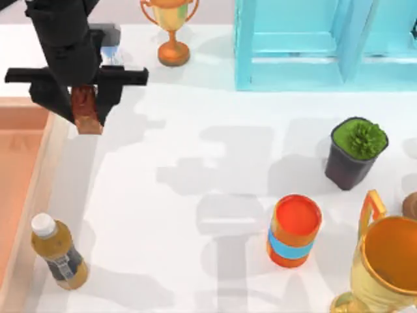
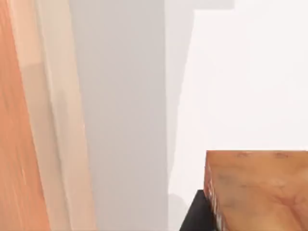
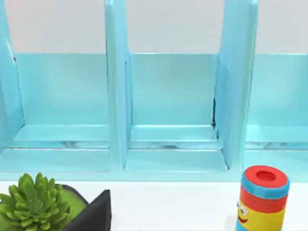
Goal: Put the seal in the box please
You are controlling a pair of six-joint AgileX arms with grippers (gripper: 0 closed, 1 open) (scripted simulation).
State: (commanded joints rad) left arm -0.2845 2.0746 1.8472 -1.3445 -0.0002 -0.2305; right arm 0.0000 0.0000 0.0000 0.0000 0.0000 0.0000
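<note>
Mottled seal point(image 1: 85, 109) — pale-wood box point(image 1: 44, 171)

Reddish-brown seal point(image 1: 85, 109) upright beside box point(image 1: 44, 156)

The tabletop point(image 1: 215, 169) is seen from above; the box point(image 2: 53, 120) rim is viewed closely by the left wrist, the shelf point(image 3: 173, 106) frontally by the right.
</note>
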